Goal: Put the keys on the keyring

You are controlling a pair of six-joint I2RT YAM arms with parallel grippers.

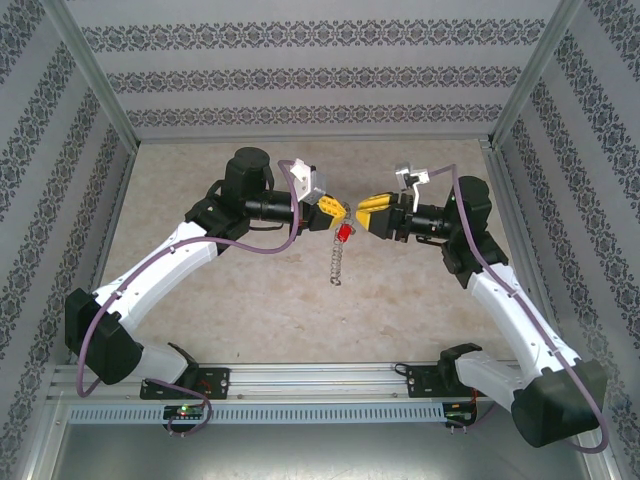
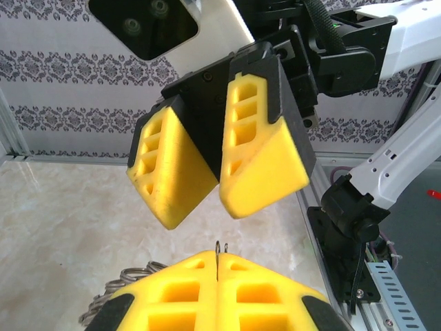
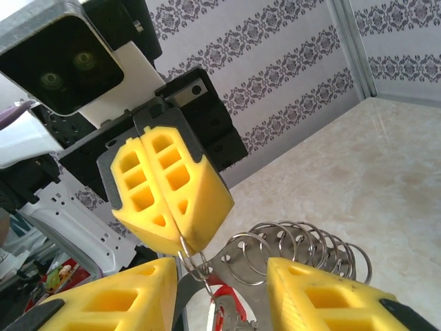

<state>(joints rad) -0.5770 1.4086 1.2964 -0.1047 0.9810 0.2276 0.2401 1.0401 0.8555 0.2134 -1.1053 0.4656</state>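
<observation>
Top external view: over the middle of the table (image 1: pixel 200 320) the keyring (image 1: pixel 338 262) dangles from the left gripper (image 1: pixel 338 210), clamped tight on its wire, the red key (image 1: pixel 345 234) just outside the half-spread fingers of the right gripper (image 1: pixel 357 218), which grips nothing.

— The keyring (image 3: pixel 303 241)?
— Thin polished metal wire, bright silver, its rings glinting at lower middle of the right wrist view.
— The key (image 1: pixel 345 233)?
— Glossy red head, plastic by the look.
— The left hand (image 3: pixel 178 234) and right hand (image 2: pixel 207 210)?
— Matt yellow plastic fingers, moulded with hollow cells, backed in smooth black plastic.
— The bench (image 1: pixel 250 300)?
— Smooth, matt, beige, marbled like stone.
— Arm shells (image 1: pixel 160 262)?
— Smooth white plastic, slight sheen; the rail (image 1: pixel 320 378) at the bottom is brushed metal.
</observation>
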